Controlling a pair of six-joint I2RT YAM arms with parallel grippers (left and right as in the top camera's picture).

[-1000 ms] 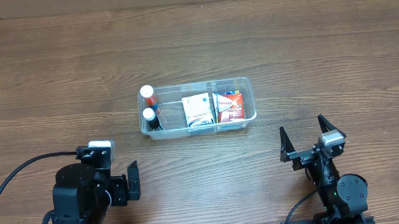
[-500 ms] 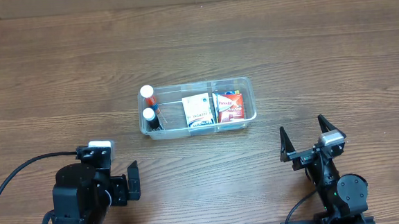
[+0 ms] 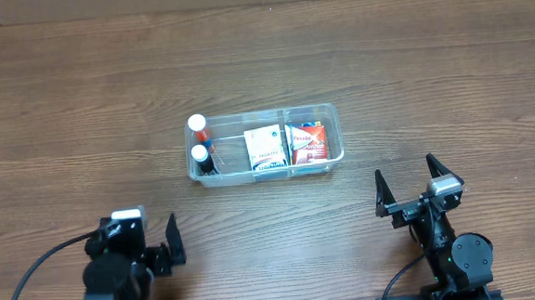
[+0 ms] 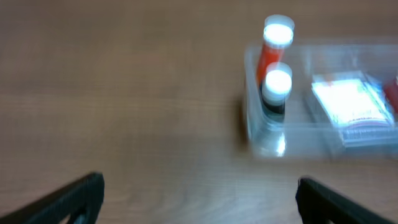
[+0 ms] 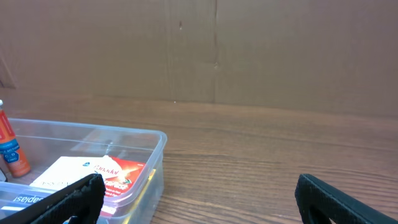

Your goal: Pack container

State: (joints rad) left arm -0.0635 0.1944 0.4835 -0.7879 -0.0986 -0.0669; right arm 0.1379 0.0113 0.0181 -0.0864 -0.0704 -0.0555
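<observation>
The container [image 3: 337,132] sits near the middle of the wooden table [image 3: 448,55]. Its long axis runs from 9 o'clock to 3 o'clock, with the 3 o'clock end swung very slightly toward the far side. It rests flat with the open top facing up. It is one open space with no dividers.

There are four things inside. Two white-capped bottles stand upright at the 9 o'clock end: a red bottle [image 3: 196,125] at the far corner and a black bottle [image 3: 200,155] just beside it on the 6 o'clock side. I can't tell from here whether they touch. Two small boxes lie further toward 3 o'clock. A white-and-blue box [image 3: 266,150] is in the middle. A red box [image 3: 308,141] is at the 3 o'clock end, lying tilted with its printed face up.

The left gripper [image 4: 199,182] hangs well above the table between 7 and 8 o'clock of the container, well apart from it. Its jaws are spread wide with nothing between them. Its wrist view is blurred, but the bottles show ahead at about 1 o'clock.

The right gripper [image 3: 403,167] sits at roughly 4 o'clock of the container, near it but not touching. Its fingers are wide apart and empty, and they point toward 12 o'clock.
</observation>
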